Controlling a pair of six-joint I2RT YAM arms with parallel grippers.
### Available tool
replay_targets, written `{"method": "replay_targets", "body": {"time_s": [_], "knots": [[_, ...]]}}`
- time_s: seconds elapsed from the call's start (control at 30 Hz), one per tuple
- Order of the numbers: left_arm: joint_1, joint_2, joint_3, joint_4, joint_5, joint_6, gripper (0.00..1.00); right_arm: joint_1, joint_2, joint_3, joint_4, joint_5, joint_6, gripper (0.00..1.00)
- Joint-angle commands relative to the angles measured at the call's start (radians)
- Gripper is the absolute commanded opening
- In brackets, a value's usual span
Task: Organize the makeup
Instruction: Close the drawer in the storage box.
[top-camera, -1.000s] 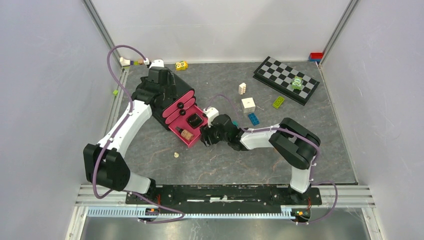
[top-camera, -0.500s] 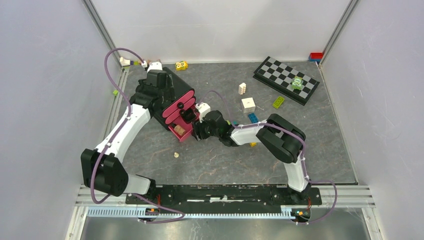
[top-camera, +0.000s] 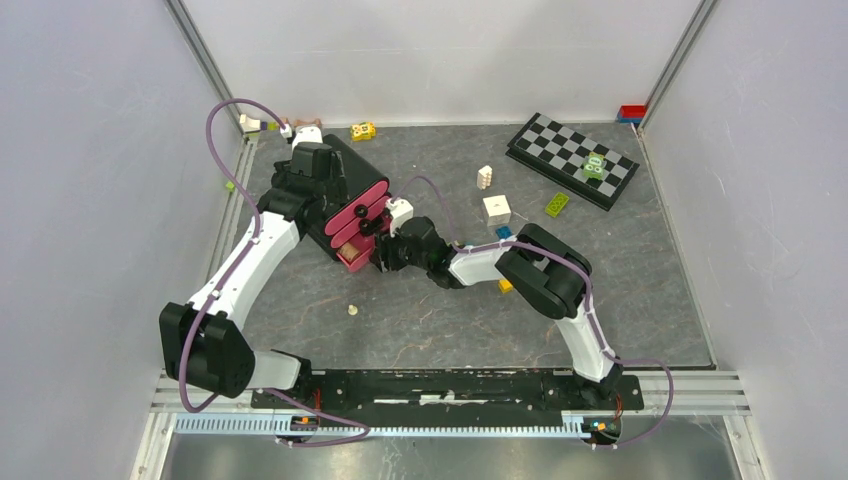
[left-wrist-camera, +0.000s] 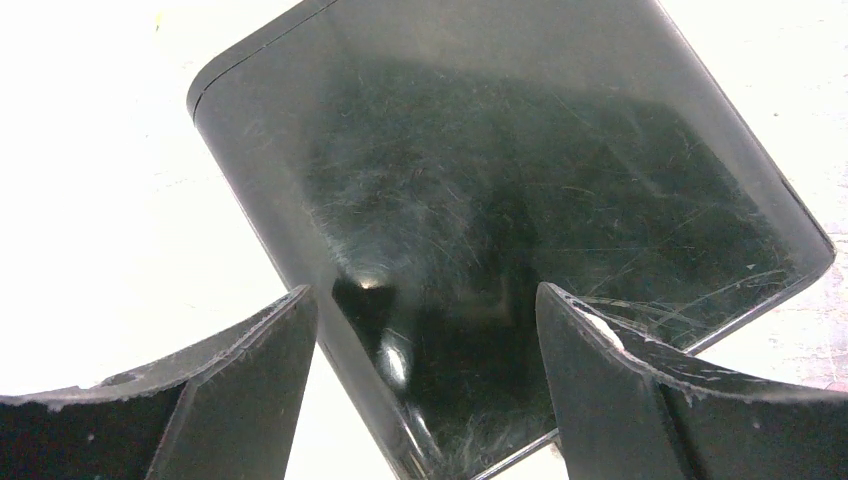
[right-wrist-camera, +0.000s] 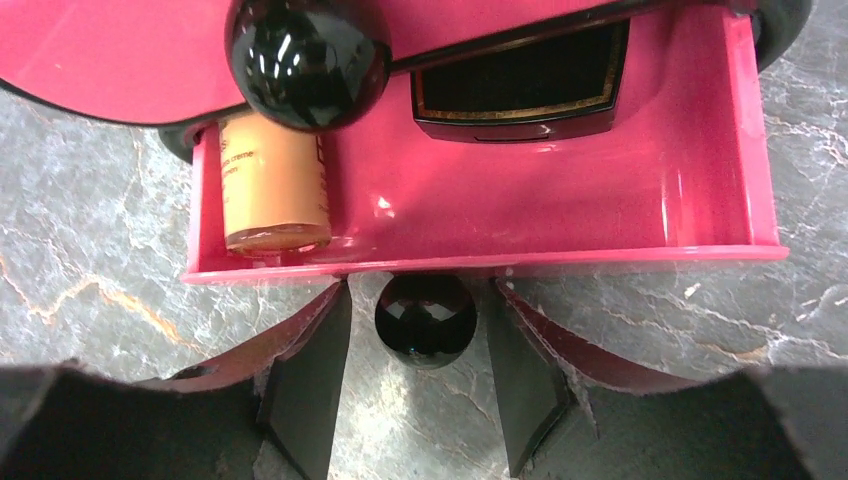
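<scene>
A black organizer box (top-camera: 352, 180) with pink drawers stands at the left of the table. Its bottom pink drawer (right-wrist-camera: 600, 255) is partly out and holds a peach tube (right-wrist-camera: 272, 185) and a black square compact (right-wrist-camera: 515, 85). My right gripper (right-wrist-camera: 420, 400) is open, its fingers on either side of the drawer's black knob (right-wrist-camera: 425, 320) without pinching it; in the top view it (top-camera: 383, 252) sits at the drawer front (top-camera: 347, 256). My left gripper (left-wrist-camera: 425, 400) is open and rests over the box's glossy black top (left-wrist-camera: 520, 170). A small peach piece (top-camera: 352, 309) lies on the table.
A second black knob (right-wrist-camera: 305, 60) sits on the drawer above. Toy blocks, a white cube (top-camera: 497, 208) and a chessboard (top-camera: 572, 158) lie at the back right. A yellow toy (top-camera: 363, 130) is behind the box. Walls close in the left, back and right sides.
My right gripper has moved left against the bottom drawer, and the drawer has slid most of the way into the box. The left gripper stays on the box top.
</scene>
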Motion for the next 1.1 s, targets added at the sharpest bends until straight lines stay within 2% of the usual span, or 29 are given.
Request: {"method": "replay_targets", "body": {"time_s": [0.0, 0.53, 0.87, 1.07], "knots": [[0.003, 0.018, -0.041, -0.123, -0.01, 0.046, 0.86, -0.001, 0.035, 0.068, 0.102, 0.01, 0.065, 0.58], [0.003, 0.028, -0.039, -0.121, 0.012, 0.05, 0.86, -0.034, 0.12, 0.119, 0.248, 0.01, 0.216, 0.57], [0.003, 0.032, -0.039, -0.12, 0.029, 0.053, 0.86, -0.051, 0.146, 0.099, 0.398, -0.007, 0.315, 0.57], [0.003, 0.034, -0.039, -0.118, 0.034, 0.055, 0.86, -0.054, 0.175, 0.132, 0.402, -0.013, 0.333, 0.55]]}}
